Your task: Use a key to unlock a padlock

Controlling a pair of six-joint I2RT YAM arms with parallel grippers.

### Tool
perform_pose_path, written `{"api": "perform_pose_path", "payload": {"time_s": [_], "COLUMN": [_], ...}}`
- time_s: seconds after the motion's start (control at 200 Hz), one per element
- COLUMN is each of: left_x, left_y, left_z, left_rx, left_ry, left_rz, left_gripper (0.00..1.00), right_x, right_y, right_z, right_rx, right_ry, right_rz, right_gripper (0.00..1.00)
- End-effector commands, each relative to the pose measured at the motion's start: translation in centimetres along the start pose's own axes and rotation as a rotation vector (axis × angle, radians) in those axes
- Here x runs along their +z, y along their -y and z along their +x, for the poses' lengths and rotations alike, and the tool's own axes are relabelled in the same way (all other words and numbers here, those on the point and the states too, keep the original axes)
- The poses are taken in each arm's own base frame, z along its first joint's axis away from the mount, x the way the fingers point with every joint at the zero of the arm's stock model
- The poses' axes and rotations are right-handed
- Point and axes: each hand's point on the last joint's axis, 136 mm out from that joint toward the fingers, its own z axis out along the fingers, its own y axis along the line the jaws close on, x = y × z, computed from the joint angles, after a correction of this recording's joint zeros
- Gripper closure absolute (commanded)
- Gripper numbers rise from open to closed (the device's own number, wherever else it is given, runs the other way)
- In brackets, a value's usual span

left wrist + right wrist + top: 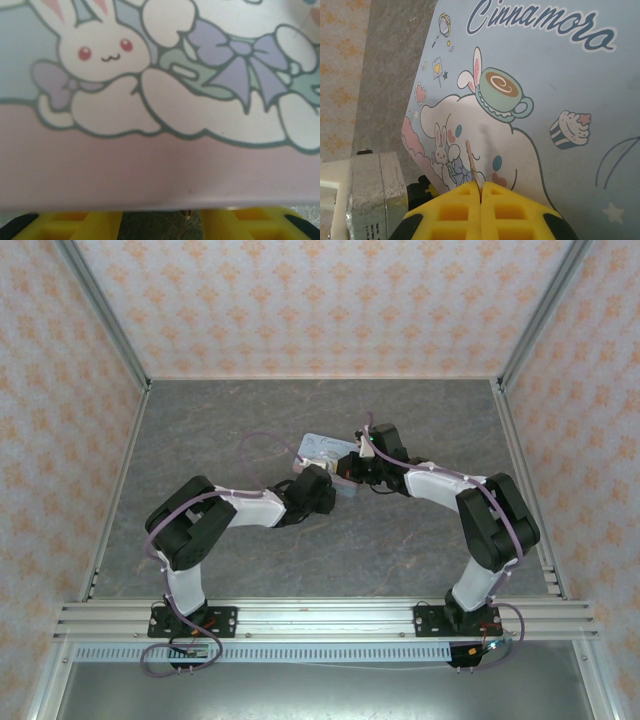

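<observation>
The thin key (472,161) sticks out from between the yellow fingers of my right gripper (481,188), which is shut on it above the tin's cartoon lid. In the top view that gripper (356,468) hovers at the near right of the tin. My left gripper (160,226) is open, its yellow fingers (70,224) apart, right at the tin's near pink edge; from above it (334,486) sits just below the tin. A tiny brass speck (187,215) shows in the gap under the tin's edge. The teal padlock is hidden.
The pale blue cartoon-print tin (323,447) (555,90) (165,165) lies mid-table between both grippers. Grey marbled tabletop (250,420) spreads all round it, fenced by patterned walls (60,390) and aluminium rails (320,618) at the near edge.
</observation>
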Motion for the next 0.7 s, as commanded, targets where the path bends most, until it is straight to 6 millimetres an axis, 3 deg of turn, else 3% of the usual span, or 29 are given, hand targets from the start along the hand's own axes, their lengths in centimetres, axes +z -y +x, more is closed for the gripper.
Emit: {"api": "perform_pose_path", "payload": {"time_s": [0.0, 0.445, 0.696], "left_x": [0.1, 0.6, -0.9], "left_y": [-0.4, -0.2, 0.1], "left_z": [-0.2, -0.4, -1.2], "left_rx": [0.019, 0.040, 0.029], "left_ry": [-0.005, -0.013, 0.006], "left_rz": [-0.033, -0.043, -0.025], "left_gripper": [0.57, 0.70, 0.73], "right_x": [-0.3, -0.4, -3.0], "right_y": [0.9, 0.5, -2.5], "right_z": [0.1, -0.1, -2.5], "right_rx": [0.024, 0.026, -0.060], "right_ry": [-0.008, 0.000, 0.081], "right_rz": [0.050, 0.031, -0.006], "right_gripper": [1.00, 1.00, 1.00]}}
